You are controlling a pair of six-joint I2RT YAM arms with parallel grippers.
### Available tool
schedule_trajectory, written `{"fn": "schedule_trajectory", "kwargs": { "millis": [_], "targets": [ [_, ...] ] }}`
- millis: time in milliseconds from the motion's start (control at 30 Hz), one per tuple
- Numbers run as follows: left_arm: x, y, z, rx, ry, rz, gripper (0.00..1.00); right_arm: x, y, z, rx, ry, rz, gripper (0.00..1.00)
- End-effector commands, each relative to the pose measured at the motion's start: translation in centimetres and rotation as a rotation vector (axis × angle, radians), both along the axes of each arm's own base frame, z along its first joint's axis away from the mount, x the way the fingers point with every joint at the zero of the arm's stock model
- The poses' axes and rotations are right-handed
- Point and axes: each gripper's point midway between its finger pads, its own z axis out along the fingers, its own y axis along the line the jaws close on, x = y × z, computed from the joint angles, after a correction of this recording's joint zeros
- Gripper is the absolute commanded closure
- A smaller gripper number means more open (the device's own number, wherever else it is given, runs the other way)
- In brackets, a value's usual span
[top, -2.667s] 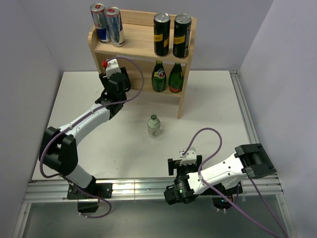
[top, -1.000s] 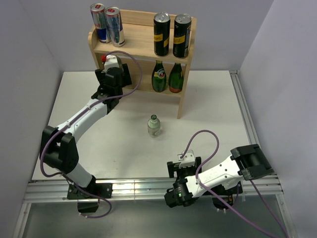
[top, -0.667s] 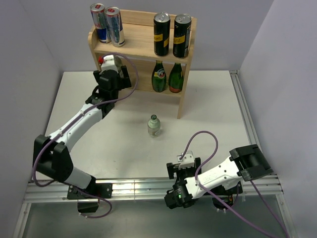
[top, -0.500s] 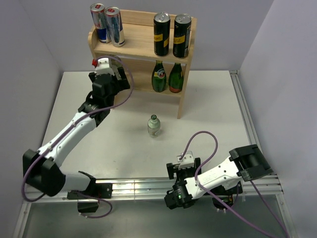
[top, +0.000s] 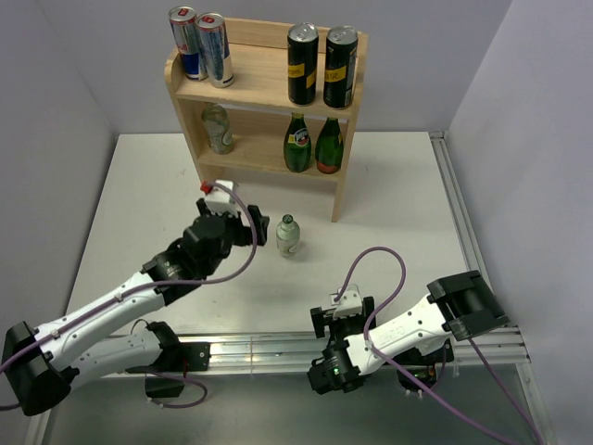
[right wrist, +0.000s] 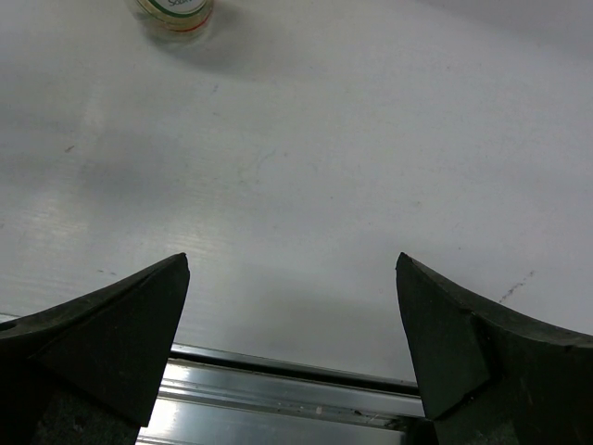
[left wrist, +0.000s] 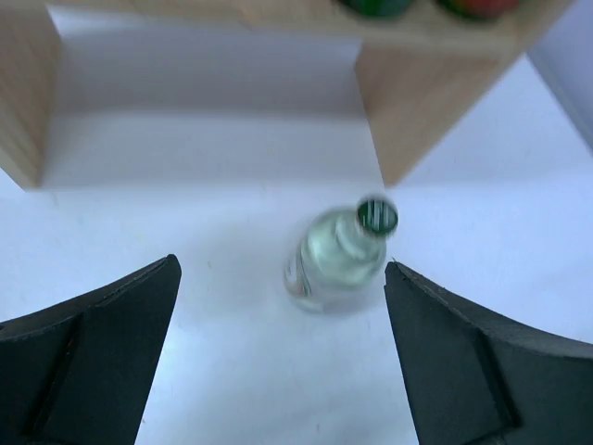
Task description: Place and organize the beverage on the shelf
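1. Two claws, both spread wide and holding nothing, share a white bench [top: 398, 204] with one loose bottle [top: 288, 235] that has yet to reach the shelf [top: 264, 91].
2. Standing upright on the bench, long axis vertical and green cap up, the loose bottle sits in front of the shelf. It is near the foot of the right side panel but apart from it.
3. Closest to it is the left claw [left wrist: 280, 269]. From above, the bottle is just to that claw's right. In the left wrist view it lies ahead and a little right of centre, beyond the fingertips and not yet between them.
4. Well apart from the bottle, the right claw [right wrist: 292, 261] hangs low by the bench's near edge. The bottle shows only at the top left corner of its view.
5. Already on the shelf are four cans [top: 302, 63] in two pairs on the top tier. The lower tier holds a clear bottle [top: 217, 128] and two green bottles [top: 296, 144], with a gap between them.
6. On this evidence the pickup falls to the left arm. It would need to push forward and slightly right so its fingers pass either side of the bottle's body before closing.
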Motion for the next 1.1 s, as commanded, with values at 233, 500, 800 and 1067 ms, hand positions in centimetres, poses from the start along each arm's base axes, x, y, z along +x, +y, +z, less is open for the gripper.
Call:
{"fn": "schedule_trajectory", "kwargs": {
  "millis": [233, 500, 800, 1067],
  "targets": [
    [-4.3, -6.6, -10.8, -0.018, 0.140, -0.172, 0.01, 0.2, 0.6, 1.4, 0.372, 0.007, -0.151, 0.00],
    [-2.9, -10.3, -14.4, 0.029, 0.154, -0.173, 0.01, 0.2, 0.2, 1.3, 0.371, 0.011, -0.149, 0.01],
    [0.0, -10.5, -15.6, 0.057, 0.076, -0.045, 0.01, 0.3, -0.5, 0.7, 0.361, 0.015, -0.166, 0.00],
    [1.9, -10.7, -16.6, 0.075, 0.027, 0.037, 0.01, 0.3, -0.7, 0.5, 0.363, 0.012, -0.172, 0.00]
  ]
}}
